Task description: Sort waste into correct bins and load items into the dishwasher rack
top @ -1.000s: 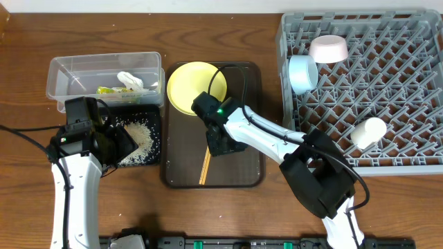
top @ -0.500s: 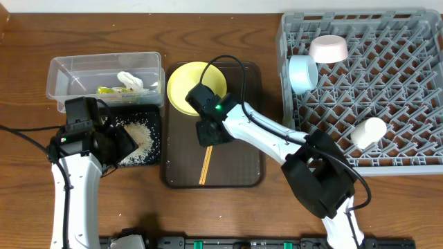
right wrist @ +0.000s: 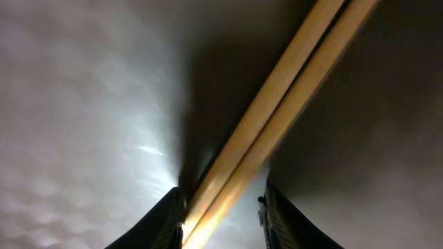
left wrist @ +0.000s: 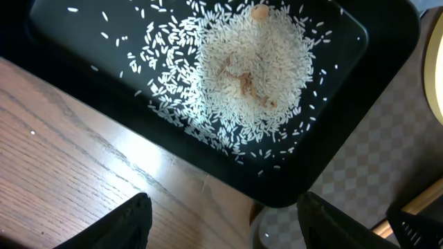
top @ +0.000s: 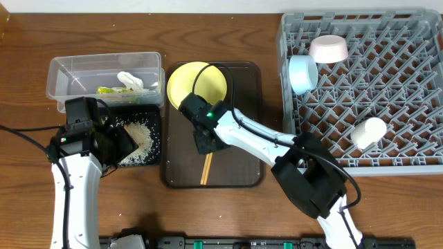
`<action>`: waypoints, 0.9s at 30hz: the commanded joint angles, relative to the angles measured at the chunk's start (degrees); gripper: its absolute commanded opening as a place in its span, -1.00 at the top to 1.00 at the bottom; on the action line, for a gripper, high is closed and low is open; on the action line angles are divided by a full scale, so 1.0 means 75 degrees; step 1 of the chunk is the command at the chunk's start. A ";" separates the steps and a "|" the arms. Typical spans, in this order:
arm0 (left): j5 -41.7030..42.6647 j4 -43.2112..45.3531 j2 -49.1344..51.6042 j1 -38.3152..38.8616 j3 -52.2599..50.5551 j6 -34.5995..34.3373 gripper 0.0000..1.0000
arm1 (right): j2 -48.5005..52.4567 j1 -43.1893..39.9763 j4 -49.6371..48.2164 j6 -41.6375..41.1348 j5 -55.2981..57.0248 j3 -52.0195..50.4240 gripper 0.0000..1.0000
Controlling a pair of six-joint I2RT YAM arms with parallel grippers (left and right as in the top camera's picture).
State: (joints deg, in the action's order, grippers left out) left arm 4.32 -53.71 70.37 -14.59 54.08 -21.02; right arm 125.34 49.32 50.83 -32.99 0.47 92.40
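Observation:
The wooden chopsticks (top: pixel 205 168) lie on the brown tray (top: pixel 242 159), and they fill the right wrist view (right wrist: pixel 277 104). My right gripper (top: pixel 205 142) is down over their upper end. Its fingers (right wrist: pixel 221 214) straddle them: the left finger touches the wood, and a gap shows at the right finger. The yellow plate (top: pixel 197 83) sits at the tray's far end. My left gripper (top: pixel 114 145) is open and empty (left wrist: pixel 221 221) over the near edge of the black tray (left wrist: pixel 387 41), which holds the rice (left wrist: pixel 249 76). The wrapper (top: pixel 107 90) and tissue (top: pixel 129 80) lie in the clear tub (top: pixel 104 59).
The grey dishwasher rack (top: pixel 387 90) stands at the right. It holds a blue bowl (top: pixel 302 73), a white bowl (top: pixel 328 48) and a pale cup (top: pixel 368 131). Bare wood table (left wrist: pixel 83 159) lies in front of the black tray.
My right gripper has moved a little left, across the chopsticks at their upper end. The chopsticks still lie on the tray. The left arm has not moved.

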 commanded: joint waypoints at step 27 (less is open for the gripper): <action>-0.0038 -0.0032 0.0006 -0.0032 0.0047 -0.0044 -0.40 | -0.0822 -0.1247 0.1207 -0.0376 0.0845 -0.0006 0.38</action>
State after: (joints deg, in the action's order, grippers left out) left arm 4.32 -53.74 70.37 -14.59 54.08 -21.02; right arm 120.31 40.25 59.66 -34.17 6.26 92.47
